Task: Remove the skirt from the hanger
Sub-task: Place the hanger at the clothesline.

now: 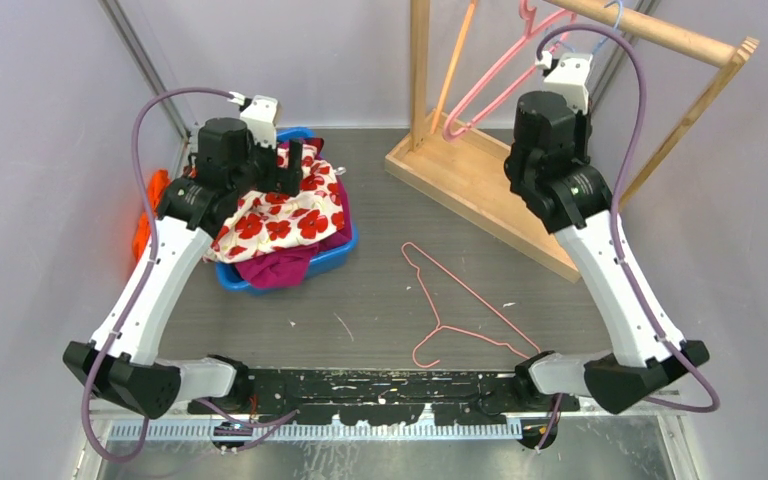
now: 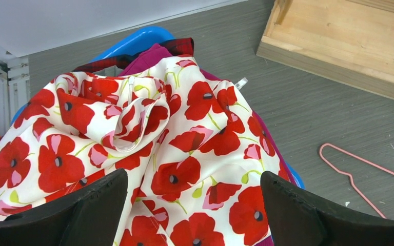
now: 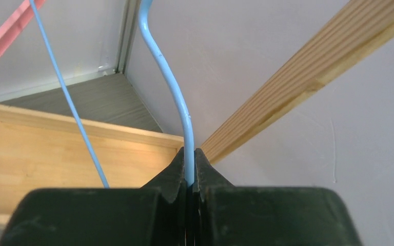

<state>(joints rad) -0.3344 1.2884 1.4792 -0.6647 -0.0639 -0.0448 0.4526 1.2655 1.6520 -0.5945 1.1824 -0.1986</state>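
1. Just left of the blue basket (image 1: 338,252) lies an orange thing (image 1: 150,215). I cannot tell what it is.
2. The skirt (image 1: 280,218), white with red poppies, lies heaped inside the basket on top of a magenta cloth (image 1: 275,268), which spills over the basket's near rim. I see no hanger in the skirt.
3. The left gripper (image 2: 194,210) hangs directly above the basket. Its jaws stand wide apart with the skirt under them, and it holds nothing. Whether the fingers touch the cloth, I cannot tell.
4. To the right of the basket, a thin pink wire hanger (image 1: 438,326) lies flat and bare on the table (image 1: 390,300).
5. Further right of the basket and behind it stands the wooden rack (image 1: 460,170), with a pink hanger (image 1: 495,85) hanging on it.
6. Farthest right of the basket and high up, the right gripper (image 3: 190,154) is closed tightly on the wire of the blue hanger (image 3: 186,120), close to the rack's rail (image 1: 660,30). No cloth shows on the part of this hanger that I can see.
7. In my judgement the skirt is already off, and the step in hand is to deal with the empty blue hanger. The next move calls for the right arm to settle the hook on the rail before it lets go. The left arm should rise straight up, so that its fingers do not catch the cloth.
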